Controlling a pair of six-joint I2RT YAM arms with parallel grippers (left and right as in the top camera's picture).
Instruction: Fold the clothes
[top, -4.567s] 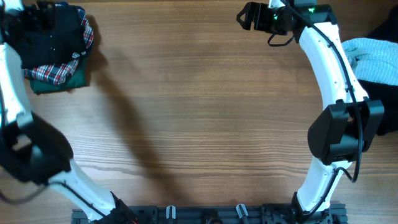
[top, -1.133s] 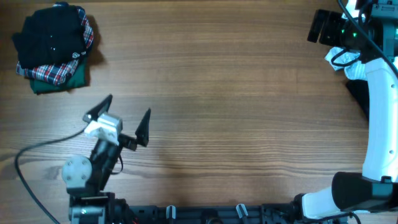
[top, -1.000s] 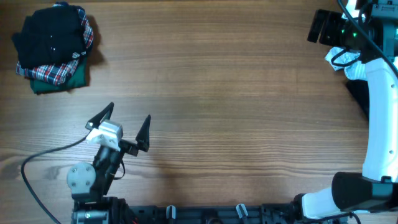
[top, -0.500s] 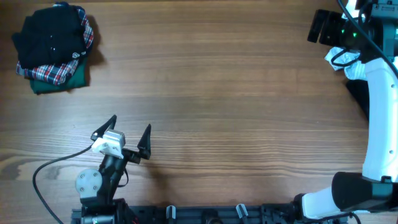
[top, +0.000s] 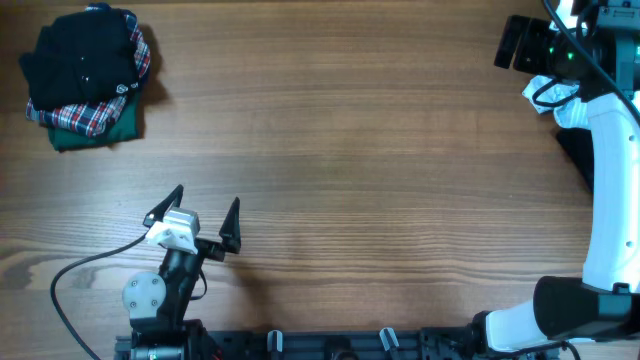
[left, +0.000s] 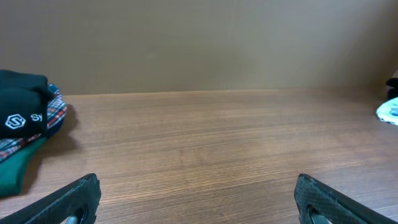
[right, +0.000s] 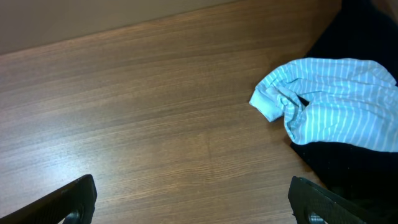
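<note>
Two arms, both with jaws spread wide and empty.
The left end effector (top: 206, 200) is tucked near its base, and the right end effector (right: 191, 184) is stretched far forward.

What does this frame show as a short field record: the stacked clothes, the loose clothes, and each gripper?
stack: black shirt on top, plaid garment under it, green garment at the bottom, at the far left of the table
loose clothes: light blue striped garment lying partly on dark fabric, far right
left gripper: open, empty, near the front edge, apart from the stack
right gripper: open, empty, by the loose clothes
</note>
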